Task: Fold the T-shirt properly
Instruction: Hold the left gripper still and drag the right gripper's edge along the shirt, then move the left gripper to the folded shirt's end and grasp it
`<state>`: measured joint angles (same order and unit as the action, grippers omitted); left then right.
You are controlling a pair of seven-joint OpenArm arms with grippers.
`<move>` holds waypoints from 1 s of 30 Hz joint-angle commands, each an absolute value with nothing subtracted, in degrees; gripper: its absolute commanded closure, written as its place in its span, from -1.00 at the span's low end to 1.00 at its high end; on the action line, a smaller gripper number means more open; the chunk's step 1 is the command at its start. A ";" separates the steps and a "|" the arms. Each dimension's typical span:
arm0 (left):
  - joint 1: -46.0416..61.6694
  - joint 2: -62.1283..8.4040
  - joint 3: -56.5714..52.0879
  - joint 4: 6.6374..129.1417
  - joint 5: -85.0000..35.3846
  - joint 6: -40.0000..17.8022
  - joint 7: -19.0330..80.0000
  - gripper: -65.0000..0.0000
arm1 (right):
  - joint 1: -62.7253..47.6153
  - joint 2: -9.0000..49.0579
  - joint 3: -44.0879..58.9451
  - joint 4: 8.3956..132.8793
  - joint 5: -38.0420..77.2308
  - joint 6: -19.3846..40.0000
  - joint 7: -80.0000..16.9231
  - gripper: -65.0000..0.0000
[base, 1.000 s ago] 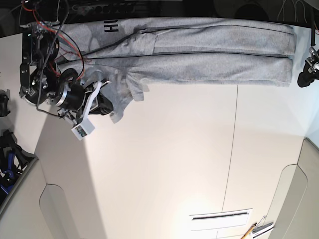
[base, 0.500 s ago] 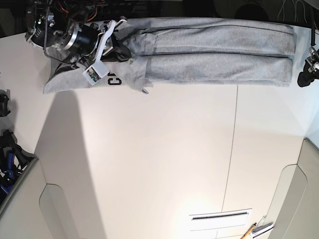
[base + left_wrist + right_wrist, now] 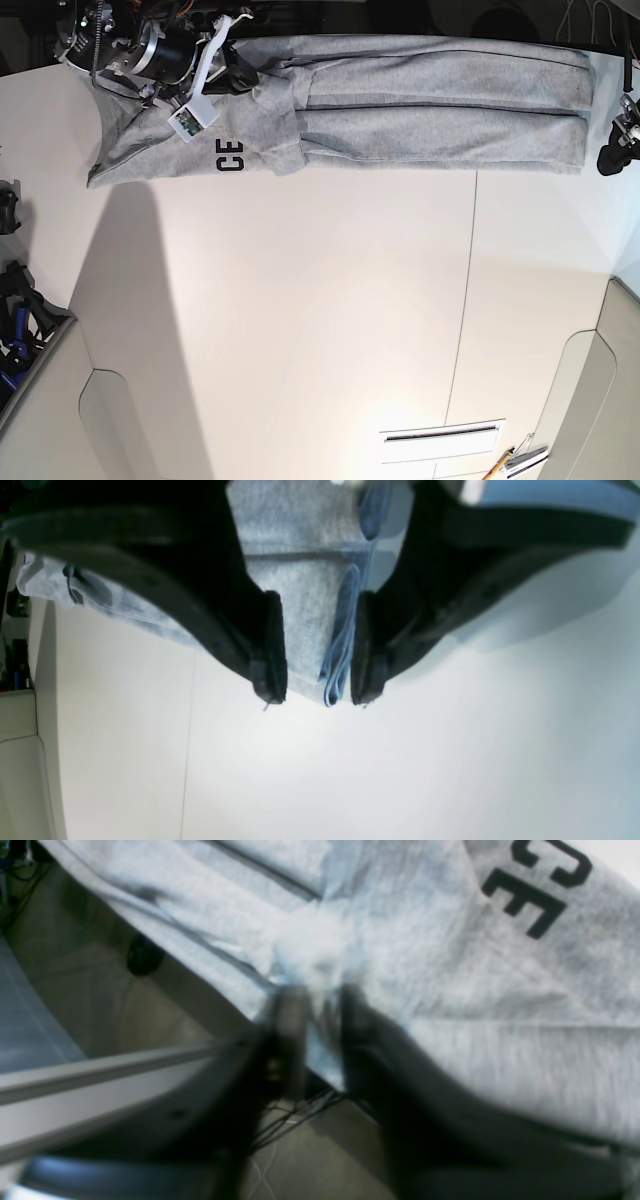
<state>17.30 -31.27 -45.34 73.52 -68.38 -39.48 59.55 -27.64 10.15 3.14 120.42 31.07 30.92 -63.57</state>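
The grey T-shirt (image 3: 430,105) lies folded into a long band along the table's far edge. A flap with black letters "CE" (image 3: 229,156) is turned over at its left end. My right gripper (image 3: 243,78) is shut on a bunch of that cloth; in the right wrist view its fingertips (image 3: 322,1010) pinch the fabric (image 3: 450,990) over the table's edge. My left gripper (image 3: 610,155) hangs just off the shirt's right end. In the left wrist view its fingers (image 3: 270,645) stand apart, with the shirt's corner (image 3: 310,605) lying flat between them, not pinched.
A seam (image 3: 465,330) runs down the white table. A white slotted panel (image 3: 443,436) and pens (image 3: 515,460) sit at the near edge. Dark gear (image 3: 20,310) lies off the left side. Floor and cables (image 3: 280,1135) show beyond the table's far edge.
My right gripper swung from the table's left up to the far edge, carrying the shirt's left end and turning it over, so the letters "CE" now show. The left arm has not moved.
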 commanded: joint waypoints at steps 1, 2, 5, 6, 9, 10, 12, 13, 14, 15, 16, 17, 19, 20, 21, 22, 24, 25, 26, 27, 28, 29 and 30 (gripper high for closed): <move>17.15 -32.51 -45.82 74.52 -69.63 -40.00 58.50 0.23 | -27.64 10.28 3.29 121.40 31.97 31.27 -62.13 0.35; 17.15 -32.51 -45.82 74.52 -69.65 -40.00 58.50 0.23 | -27.62 10.28 3.29 121.40 31.94 31.27 -61.45 0.27; 17.15 -32.56 -45.84 74.52 -69.67 -40.00 57.23 0.23 | -26.94 10.28 3.29 121.40 31.94 31.27 -60.42 0.26; 17.15 -32.56 -45.91 74.52 -69.65 -40.00 56.75 0.23 | -26.44 10.28 3.29 121.40 31.92 31.27 -60.42 0.26; 17.19 -32.53 -47.64 74.52 -69.65 -40.00 56.64 0.23 | -25.21 10.28 3.29 121.43 31.92 31.27 -60.42 0.26; 17.30 -32.53 -48.64 74.52 -69.63 -40.00 56.86 0.21 | -24.88 10.28 3.31 121.45 31.90 31.27 -60.42 0.26; 17.43 -32.56 -50.65 74.52 -69.56 -40.00 56.93 0.07 | -24.25 10.31 3.31 121.45 31.55 31.27 -60.38 0.26; 17.65 -32.56 -51.64 74.52 -69.58 -40.00 57.14 -0.01 | -24.01 10.28 3.31 121.45 31.07 31.27 -59.99 0.26; 18.09 -32.56 -52.45 74.52 -69.58 -40.00 57.25 -0.07 | -23.77 10.28 3.31 121.45 30.37 31.24 -59.86 0.26; 18.52 -32.53 -52.99 74.52 -69.56 -40.00 57.25 -0.11 | -23.46 10.28 3.31 121.45 29.69 31.16 -59.83 0.26; 19.20 -32.53 -53.32 74.50 -69.47 -40.00 57.23 -0.12 | -23.16 10.28 3.31 121.45 28.99 30.89 -59.72 0.26; 19.92 -32.51 -53.32 74.50 -69.41 -40.00 57.23 -0.12 | -22.87 10.28 3.36 121.45 28.56 30.59 -59.55 0.26; 21.23 -32.27 -53.32 74.50 -69.19 -40.00 57.23 -0.12 | -22.22 10.28 3.66 121.45 27.97 30.17 -59.55 0.26; 21.85 -32.01 -53.32 74.43 -69.01 -40.00 57.23 -0.12 | -21.96 10.31 3.97 121.45 27.81 30.20 -59.31 0.26; 22.41 -31.81 -53.32 74.35 -68.93 -40.00 57.21 -0.12 | -21.65 10.28 4.40 121.45 27.81 30.17 -59.33 0.26; 22.76 -31.35 -53.32 74.24 -68.75 -40.00 57.19 -0.12 | -21.41 10.31 4.97 121.45 27.81 30.17 -59.33 0.26; 23.42 -30.17 -53.32 74.17 -68.27 -40.00 57.06 -0.12 | -21.10 10.28 6.55 121.45 27.86 30.17 -59.29 0.26; 23.77 -29.39 -53.32 74.15 -67.90 -40.00 57.01 -0.12 | -21.12 10.31 7.53 121.45 27.83 30.15 -59.07 0.26; 23.97 -28.49 -53.30 74.13 -67.90 -40.00 57.04 -0.12 | -21.15 10.28 8.60 121.45 27.86 30.13 -58.92 0.26; 24.01 -27.53 -53.30 74.13 -67.90 -40.00 57.01 -0.12 | -21.12 10.31 9.63 121.45 27.88 30.13 -58.92 0.26; 24.01 -26.63 -53.30 74.11 -67.88 -40.00 57.04 -0.12 | -21.12 10.28 10.66 121.45 27.88 29.98 -58.92 0.26; 24.01 -25.80 -53.28 74.11 -67.88 -40.00 57.01 -0.12 | -21.12 10.28 11.62 121.45 27.88 29.98 -58.89 0.26; 23.99 -25.08 -53.25 74.11 -67.88 -40.00 57.01 -0.12 | -21.15 10.31 12.47 121.45 27.88 29.98 -58.92 0.26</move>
